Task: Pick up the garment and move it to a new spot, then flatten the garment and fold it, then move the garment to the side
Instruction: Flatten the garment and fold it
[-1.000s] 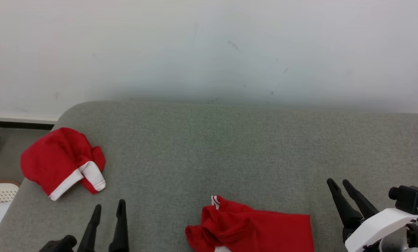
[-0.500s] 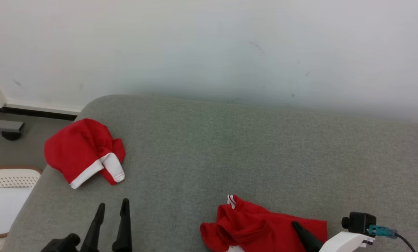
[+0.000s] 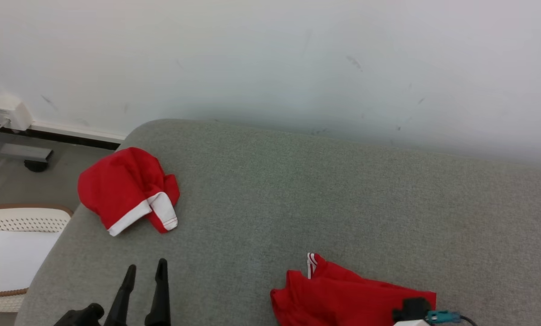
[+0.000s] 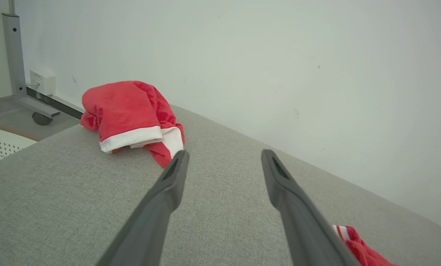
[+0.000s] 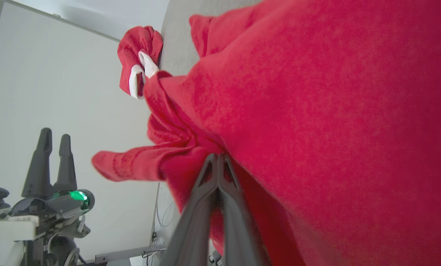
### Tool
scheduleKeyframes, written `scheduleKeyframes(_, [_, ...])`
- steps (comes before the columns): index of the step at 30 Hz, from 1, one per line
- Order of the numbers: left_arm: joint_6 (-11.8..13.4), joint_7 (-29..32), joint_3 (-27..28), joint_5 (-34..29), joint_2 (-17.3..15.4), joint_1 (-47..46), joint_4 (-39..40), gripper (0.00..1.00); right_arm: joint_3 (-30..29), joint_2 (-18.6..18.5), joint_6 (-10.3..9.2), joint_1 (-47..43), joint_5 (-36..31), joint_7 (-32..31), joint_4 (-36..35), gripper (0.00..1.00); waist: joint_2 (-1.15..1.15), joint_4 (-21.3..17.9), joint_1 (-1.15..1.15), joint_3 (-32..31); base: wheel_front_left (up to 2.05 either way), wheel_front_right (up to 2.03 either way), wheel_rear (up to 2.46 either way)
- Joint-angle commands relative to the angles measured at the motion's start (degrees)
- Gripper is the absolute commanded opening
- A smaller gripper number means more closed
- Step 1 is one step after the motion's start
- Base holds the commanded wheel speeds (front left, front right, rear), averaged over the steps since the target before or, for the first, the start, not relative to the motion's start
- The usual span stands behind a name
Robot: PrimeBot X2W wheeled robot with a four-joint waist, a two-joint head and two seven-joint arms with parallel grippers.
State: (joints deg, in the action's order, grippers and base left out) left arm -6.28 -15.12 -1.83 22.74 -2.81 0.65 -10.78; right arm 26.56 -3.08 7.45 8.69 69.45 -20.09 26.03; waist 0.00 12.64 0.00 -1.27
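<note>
White wall (image 3: 270, 54) behind; below it grey cushion (image 3: 320, 190), broad, mostly bare. Red garment (image 3: 343, 294) at cushion's near edge, rt of centre. Long axis L–R along that edge, striped trim (image 3: 312, 265) up at its left end, toward cushion's middle. Part of cloth seems to hang past cushion's near edge; can't tell how much.

Second red piece (image 3: 125, 185) w/ white band: bunched at cushion's far-left corner, well apart from garment. Pale perforated basket (image 3: 21, 222) on floor just off cushion's left side.

At cushion's near edge: right gripper (image 5: 217, 157) clenched, tips together, pinching a fold of garment, cloth gathered toward pinch pt. Prob. a fair bite, but can't tell how many layers caught.

Over cushion's near-left part: left gripper (image 3: 146, 265) released, spread wide, empty, aimed toward far-left corner. Nearer second red piece than garment, so right arm better placed for the carry.

Small wall socket (image 3: 10, 113) beyond cushion's far-left corner.

Next, likely: right gripper soon lets go of garment, still at cushion's near edge. Risks: trailing cloth dragging on cushion, thin pinch slipping.
</note>
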Motion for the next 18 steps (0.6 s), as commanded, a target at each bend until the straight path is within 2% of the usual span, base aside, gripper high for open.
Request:
scheduleKeyframes(1, [-0.1, 0.0, 0.3, -0.2, -0.2, 0.3, -0.2, 1.00, 2.7, 0.2, 0.04, -1.1, 2.6, -1.7, -2.1, 0.00, 0.00, 0.0, 0.00, 0.0, 0.00, 0.00, 0.00])
scheduleKeyframes(6, [0.1, 0.0, 0.7, -0.2, -0.2, 0.7, 0.0, 1.00, 8.7, -0.1, 0.04, -2.1, 4.6, -7.3, -7.2, 0.00, 0.00, -1.0, 0.00, -0.1, 0.00, 0.00, 0.00])
scheduleKeyframes(9, [0.2, 0.0, 0.8, -0.3, -0.2, 0.6, 0.3, 1.00, 9.4, -1.6, 0.04, -1.9, 4.1, -8.7, -10.5, 0.00, 0.00, -2.1, 0.00, -0.1, 0.00, 0.00, 0.00])
scheduleKeyframes(14, [0.2, 0.0, 1.1, -0.3, -0.2, 0.5, 0.9, 1.00, 7.5, -3.5, 0.04, -0.6, 3.0, -5.9, -17.4, 0.00, 0.00, -4.4, 0.00, 0.0, 0.00, 0.00, 0.00])
scheduleKeyframes(18, [0.2, 0.0, 1.4, -0.4, -0.2, 0.4, 1.3, 1.00, 5.0, -6.6, 0.04, 0.1, 0.9, -1.8, -22.5, 0.00, 0.00, -6.6, 0.00, 0.1, 0.00, 0.00, 0.00])
